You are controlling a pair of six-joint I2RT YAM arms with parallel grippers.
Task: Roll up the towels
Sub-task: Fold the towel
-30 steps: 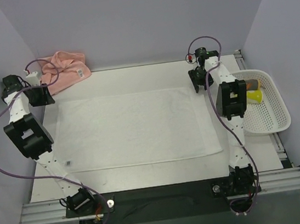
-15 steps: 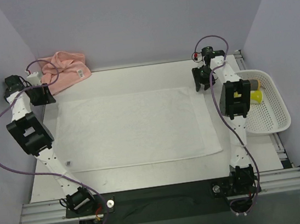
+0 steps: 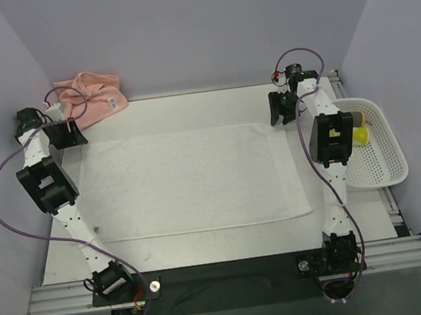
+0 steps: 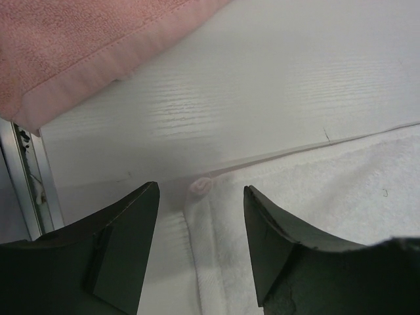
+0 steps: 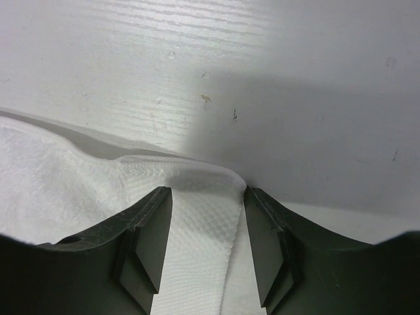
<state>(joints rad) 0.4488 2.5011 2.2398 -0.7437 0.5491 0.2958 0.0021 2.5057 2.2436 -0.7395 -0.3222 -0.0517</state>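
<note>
The white towel lies spread flat in the middle of the table. The salmon-pink towel lies crumpled at the back left, its white tag showing. My left gripper is open over the white towel's far left corner. In the left wrist view the left gripper straddles that corner of the white towel, with the pink towel beyond. My right gripper is open at the far right corner. In the right wrist view the right gripper has the raised corner of the white towel between its jaws, unclamped.
A white mesh basket with a yellow and an orange item stands at the right edge of the table. Purple walls close in the back and both sides. A metal rail runs along the table's left edge.
The left gripper has shifted slightly right toward the white towel's far left corner. The right arm's wrist has shifted a little at the far right corner. Both towels lie as before.
</note>
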